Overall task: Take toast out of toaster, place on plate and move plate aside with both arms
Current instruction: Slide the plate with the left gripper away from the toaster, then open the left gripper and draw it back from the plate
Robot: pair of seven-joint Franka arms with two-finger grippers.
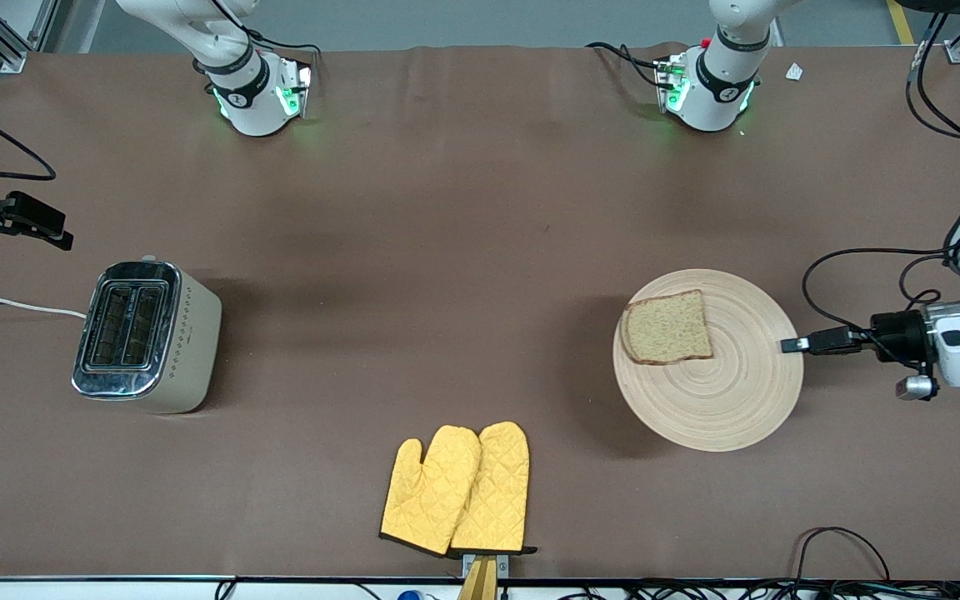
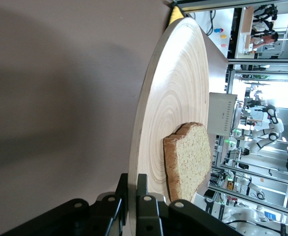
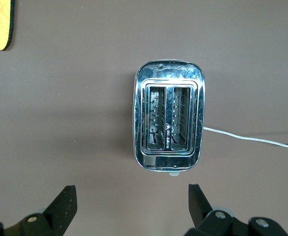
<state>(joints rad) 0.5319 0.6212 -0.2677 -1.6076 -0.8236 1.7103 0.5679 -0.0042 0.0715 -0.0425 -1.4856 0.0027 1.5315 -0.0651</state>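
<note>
On the plate (image 1: 717, 392), toward the left arm's end of the worktop, I see the toast (image 1: 667, 327) lying flat, off-centre on the part of the plate farther from the front camera; the toaster (image 1: 147, 336) stands with both slots empty toward the right arm's end, its white cord (image 1: 13, 305) trailing off the edge; a pair of yellow oven mitts (image 1: 459, 489) lies between the two, nearer the front camera. My left end effector (image 1: 795, 345) is clamped shut on the plate's rim; the wrist view shows the rim pinched between the fingers (image 2: 146, 206). My right end effector (image 1: 17, 223) hangs over the worktop near the toaster, fingers spread wide and holding nothing; that arm waits. My worry is the one-sided grip; if I drag or lift too fast the plate could tilt or slip out, and the toast could slide off.
</note>
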